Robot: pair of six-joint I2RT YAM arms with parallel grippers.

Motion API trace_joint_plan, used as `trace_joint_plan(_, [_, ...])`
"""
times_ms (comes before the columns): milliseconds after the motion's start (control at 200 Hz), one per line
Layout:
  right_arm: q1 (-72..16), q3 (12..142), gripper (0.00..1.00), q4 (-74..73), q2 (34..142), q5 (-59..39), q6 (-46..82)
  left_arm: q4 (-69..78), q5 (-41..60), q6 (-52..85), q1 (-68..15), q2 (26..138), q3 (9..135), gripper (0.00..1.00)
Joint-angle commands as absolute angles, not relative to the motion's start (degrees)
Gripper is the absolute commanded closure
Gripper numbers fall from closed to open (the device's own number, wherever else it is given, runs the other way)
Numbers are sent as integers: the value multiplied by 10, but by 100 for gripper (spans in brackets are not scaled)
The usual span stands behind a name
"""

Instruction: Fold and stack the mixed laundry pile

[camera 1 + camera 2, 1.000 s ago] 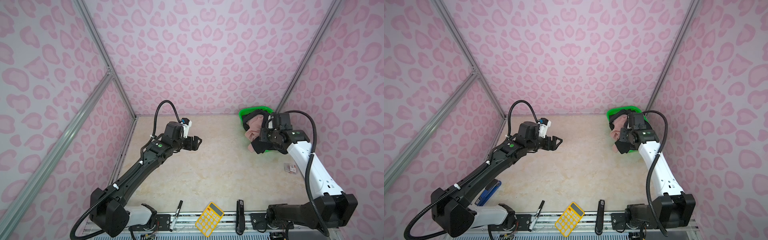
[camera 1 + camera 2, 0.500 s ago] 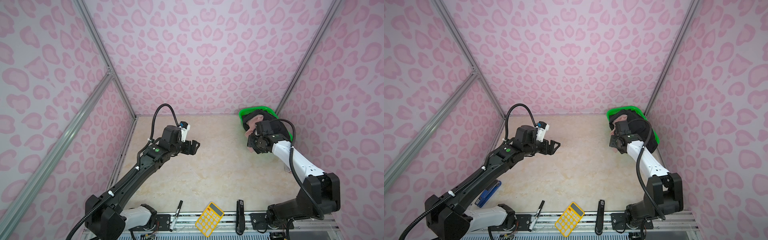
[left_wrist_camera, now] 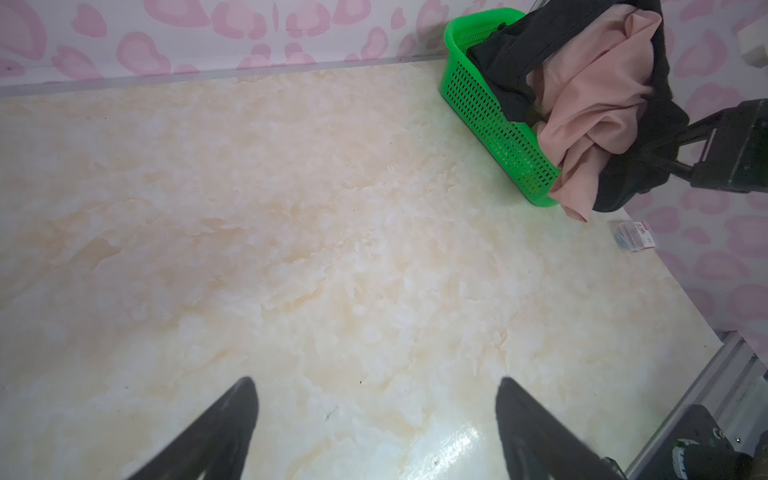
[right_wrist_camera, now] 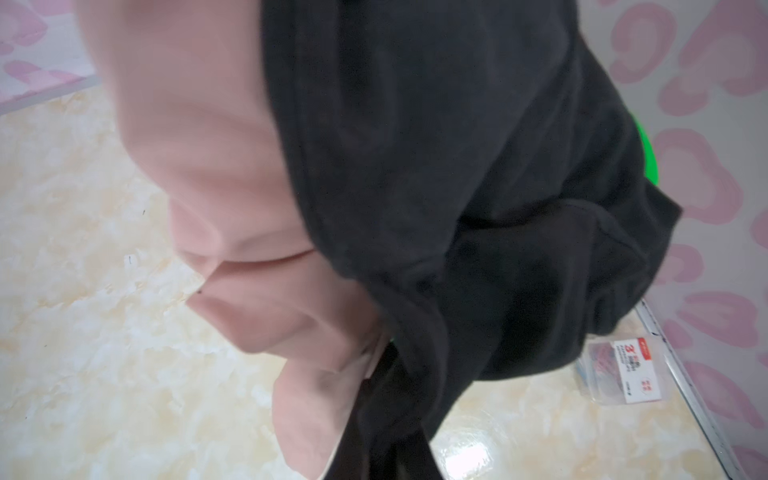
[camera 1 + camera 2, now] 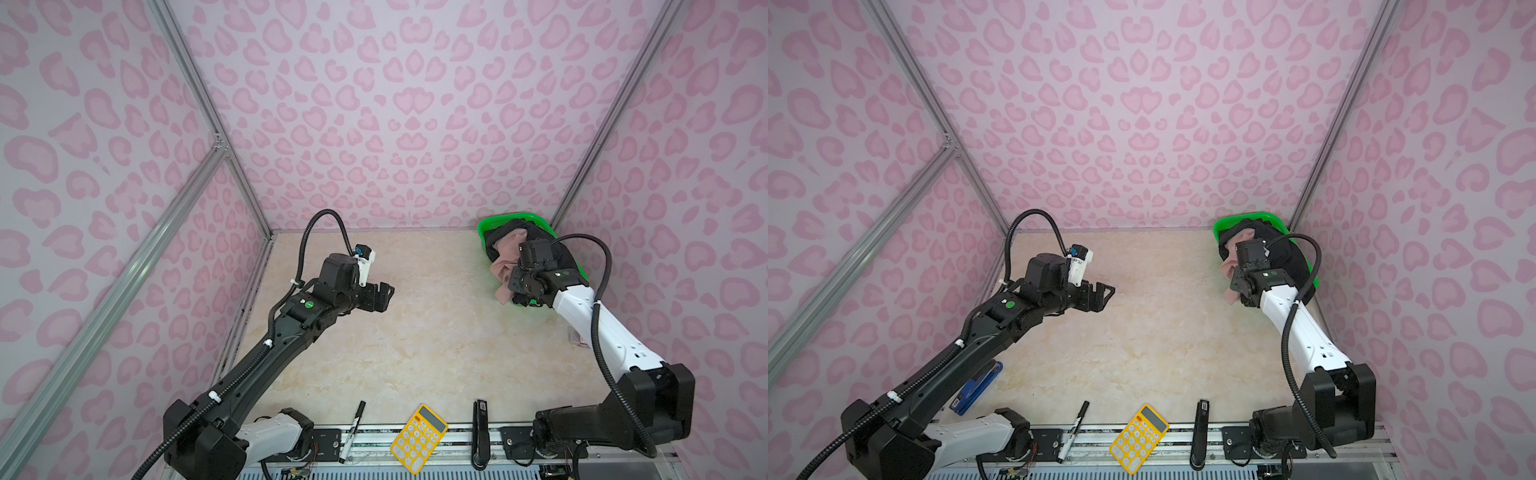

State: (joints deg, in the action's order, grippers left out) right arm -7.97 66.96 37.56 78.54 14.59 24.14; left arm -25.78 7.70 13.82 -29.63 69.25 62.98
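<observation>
- Pile [image 5: 508, 255]: heaped in and over the basket [image 3: 490, 120] at the far right corner of the bench [image 5: 436, 345]. Nothing appears folded or stacked yet.
- Black garment [image 4: 457, 166]: large and limp, spilling over the basket's near end and hanging down toward the bench.
- Shorts [image 3: 594, 95]: pink, wrapped in the black garment's folds, with one end trailing past the basket's near end.
- Right end effector [image 3: 654, 156]: jaws closed tight on a fold of the black garment at the near side of the pile. Whether pink cloth is pinched too cannot be told.
- Step in hand, as judged: drawing the black garment out of the basket onto bare bench.
- Method: lift upward first, then carry toward the bench's middle, so the cloth clears the rim and the light basket is not dragged or tipped.
- Pace: slow. The shorts will likely ride along, so let them slide off before laying the garment down.
- Left end effector [image 5: 386, 296]: jaws wide, empty, above the left half of the bench, well apart from the pile. Its best use is to take a second corner once the garment hangs free, for a flat spread.
- Bench: the middle is bare and suits the layout.
- Clutter: a packet [image 3: 631, 237] lies by the right edge near the hanging cloth, and a calculator [image 5: 419, 438] by the near edge. Keep cloth off both.
</observation>
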Motion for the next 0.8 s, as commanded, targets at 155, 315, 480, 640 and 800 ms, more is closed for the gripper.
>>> trace_joint_plan(155, [-35, 686, 100, 407, 717, 158, 208, -254, 84, 135, -296, 696, 636, 8])
trace_joint_plan(315, [7, 830, 100, 426, 735, 164, 171, -227, 125, 135, -296, 708, 637, 8])
trace_joint_plan(480, [30, 1052, 100, 462, 822, 142, 143, -135, 200, 154, -314, 762, 651, 9])
trace_joint_plan(640, [33, 1241, 100, 496, 912, 119, 119, -79, 210, 162, -355, 849, 715, 10])
trace_joint_plan(800, [43, 1406, 100, 501, 979, 81, 108, -67, 209, 165, -401, 930, 788, 12])
